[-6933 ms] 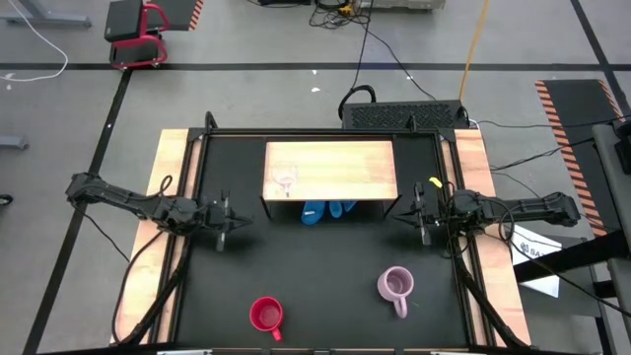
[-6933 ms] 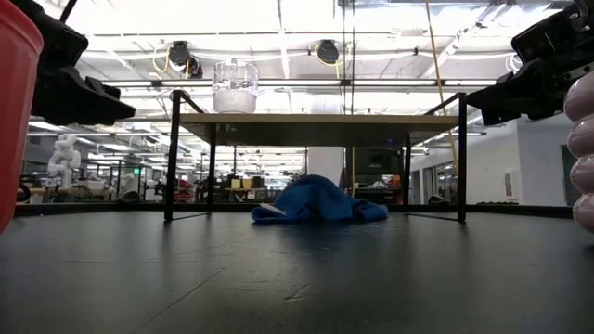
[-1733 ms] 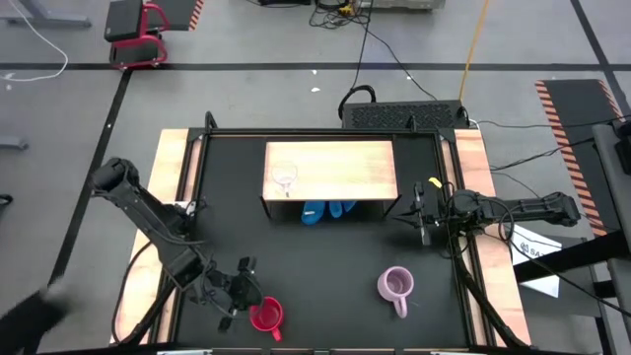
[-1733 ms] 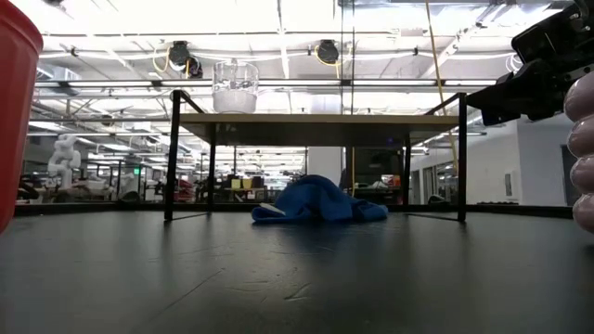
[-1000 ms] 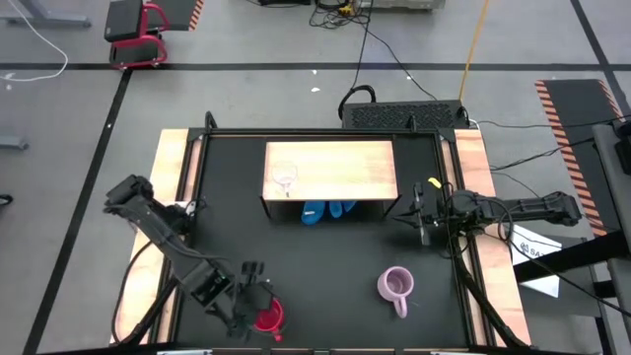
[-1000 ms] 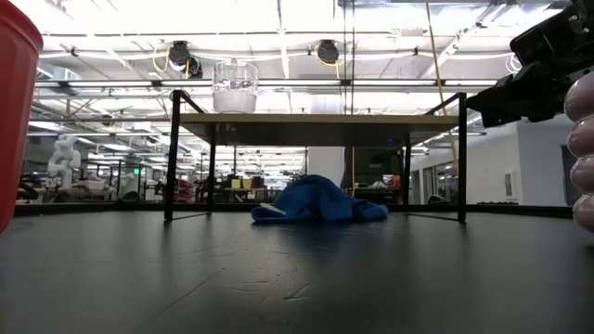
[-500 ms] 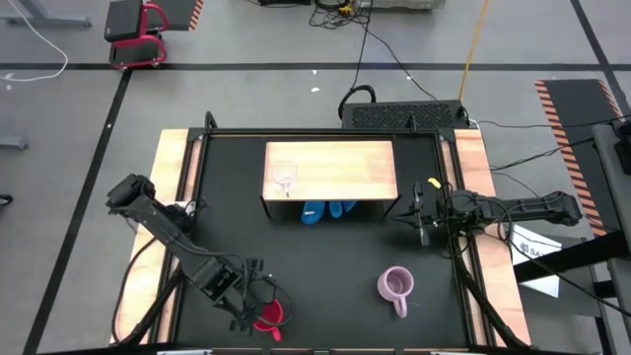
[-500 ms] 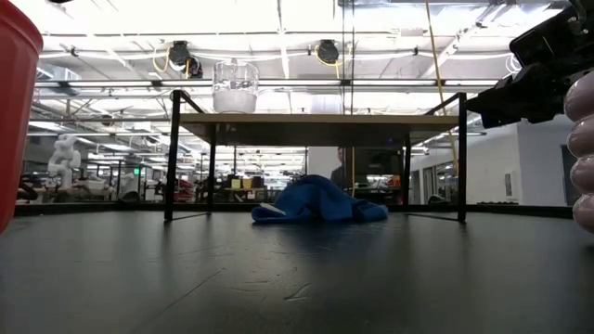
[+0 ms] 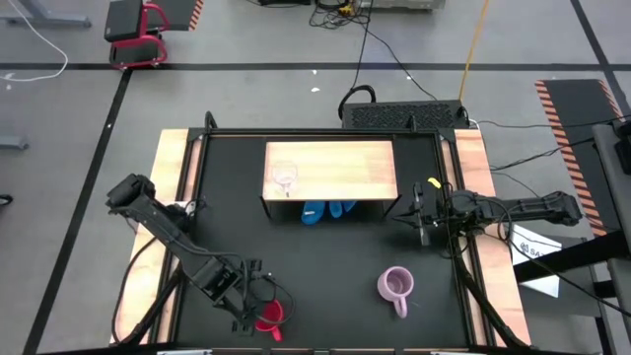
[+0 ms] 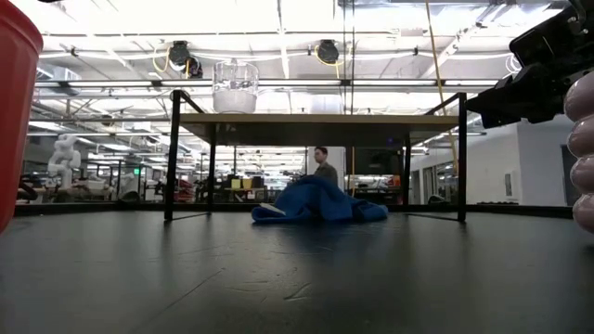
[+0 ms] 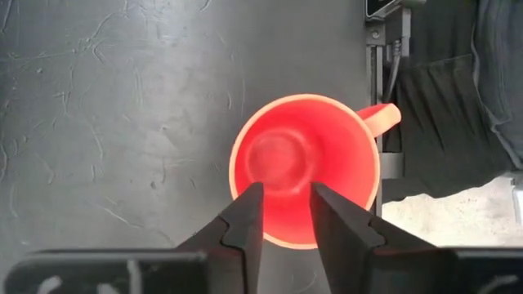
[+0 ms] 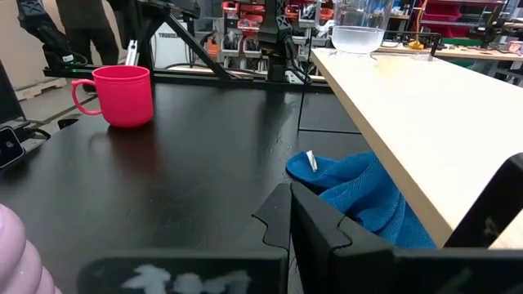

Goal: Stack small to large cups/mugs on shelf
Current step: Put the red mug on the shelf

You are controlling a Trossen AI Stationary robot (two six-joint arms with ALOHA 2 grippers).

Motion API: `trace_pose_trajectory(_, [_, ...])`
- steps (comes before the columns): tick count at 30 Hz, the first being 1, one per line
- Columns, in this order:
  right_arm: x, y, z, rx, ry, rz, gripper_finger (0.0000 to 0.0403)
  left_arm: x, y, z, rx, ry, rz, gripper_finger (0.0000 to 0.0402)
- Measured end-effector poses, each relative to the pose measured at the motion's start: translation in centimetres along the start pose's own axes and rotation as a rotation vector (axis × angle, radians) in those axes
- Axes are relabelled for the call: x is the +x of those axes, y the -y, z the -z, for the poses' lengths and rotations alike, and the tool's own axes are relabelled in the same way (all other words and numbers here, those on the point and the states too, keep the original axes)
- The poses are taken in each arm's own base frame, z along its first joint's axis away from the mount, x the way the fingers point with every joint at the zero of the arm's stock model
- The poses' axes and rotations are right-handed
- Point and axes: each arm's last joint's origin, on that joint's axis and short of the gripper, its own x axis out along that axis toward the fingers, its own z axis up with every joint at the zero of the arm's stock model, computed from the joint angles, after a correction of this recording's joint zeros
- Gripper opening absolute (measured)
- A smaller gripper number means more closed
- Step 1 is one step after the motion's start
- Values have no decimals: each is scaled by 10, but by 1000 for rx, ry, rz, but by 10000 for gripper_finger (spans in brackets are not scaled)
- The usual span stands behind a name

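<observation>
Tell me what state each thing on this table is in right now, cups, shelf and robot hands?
Red mug: upright on the table, empty.
Left gripper: above the red mug, fingers open astride its rim.
Glass cup: upright on the shelf.
Purple mug: upright on the table, untouched.
Blue cloth: crumpled under the shelf.
Right gripper: waiting beside the shelf.

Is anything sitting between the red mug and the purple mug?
No. In the high view, only bare black tabletop lies between the red plastic mug and the lilac-purple handled mug.
</observation>
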Motion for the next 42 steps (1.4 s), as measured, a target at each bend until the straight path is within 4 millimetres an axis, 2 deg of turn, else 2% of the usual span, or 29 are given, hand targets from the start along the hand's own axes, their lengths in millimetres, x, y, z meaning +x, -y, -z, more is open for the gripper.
trace_pose_trajectory(5, [0, 0, 0, 0, 0, 0, 0, 2, -3, -1, -6, 7, -13, 127])
trace_pose_trajectory(12, [0, 0, 0, 0, 0, 0, 0, 19, -17, 9, -14, -47, -57, 133])
trace_pose_trajectory(24, [0, 0, 0, 3, 1, 0, 0, 20, -11, 5, -31, -25, 31, 134])
trace_pose_trajectory(42, [0, 0, 0, 3, 1, 0, 0, 32, -18, 12, -7, -31, 2, 134])
